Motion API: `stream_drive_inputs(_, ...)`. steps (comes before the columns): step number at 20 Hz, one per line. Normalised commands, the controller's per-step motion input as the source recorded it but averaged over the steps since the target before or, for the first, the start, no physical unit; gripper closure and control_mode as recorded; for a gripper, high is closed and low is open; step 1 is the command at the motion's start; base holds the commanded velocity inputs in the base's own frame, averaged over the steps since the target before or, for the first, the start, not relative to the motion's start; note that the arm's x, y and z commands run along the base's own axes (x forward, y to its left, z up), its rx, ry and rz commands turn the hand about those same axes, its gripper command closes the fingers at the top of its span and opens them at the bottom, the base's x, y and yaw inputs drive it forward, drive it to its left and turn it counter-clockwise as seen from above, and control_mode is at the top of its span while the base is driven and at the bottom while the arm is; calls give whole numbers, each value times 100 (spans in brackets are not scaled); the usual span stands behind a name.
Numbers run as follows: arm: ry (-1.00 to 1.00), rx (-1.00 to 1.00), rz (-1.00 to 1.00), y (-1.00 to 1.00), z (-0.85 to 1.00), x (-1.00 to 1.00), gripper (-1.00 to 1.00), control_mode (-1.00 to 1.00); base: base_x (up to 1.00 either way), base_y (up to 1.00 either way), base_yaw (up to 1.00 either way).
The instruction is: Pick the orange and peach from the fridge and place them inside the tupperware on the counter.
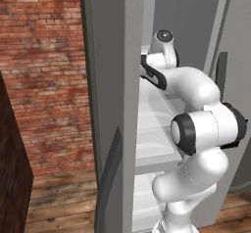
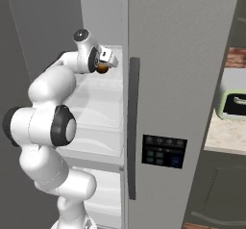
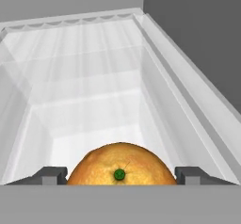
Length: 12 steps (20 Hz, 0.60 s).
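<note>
We counted one orange, one fridge and one gripper. In the left base view the fridge door stood open at the left, its dark vertical handle near us, and the white arm reached past it into the fridge, above the pale translucent shelves. The wrist sat high over the upper shelf, the fingers themselves hidden there by the open fridge door.

In the right base view the arm rose at the left and the gripper sat over the upper shelf, close to the grey fridge door with its dark handle and control panel. A small dull brownish-orange ball, the orange, showed just under the hand. Far right, a strip of beige counter carried a pale green toaster oven.

In the hand view the two dark fingertips stood one on each side of the orange, spread about as wide as the fruit and pressed to its sides, so the gripper was grasping the orange. The orange looked round, evenly orange with a dimpled skin and a small green stem spot facing the camera. Beyond it ran the white shelf tray with raised walls, grey fridge wall at right. We could not tell whether the orange touched the shelf.
</note>
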Motion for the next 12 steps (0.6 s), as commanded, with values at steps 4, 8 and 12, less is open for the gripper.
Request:
stream_drive_inputs(4, 0, 0, 2, 0, -7, -76, 100, -100, 0, 0, 0)
stream_drive_inputs(8, -3, 0, 10, 5, 3, -100, 100, -100, 0, 0, 0)
stream_drive_inputs(12, -17, 0, 13, 0, 31, -98, 100, -100, 0, 0, 0)
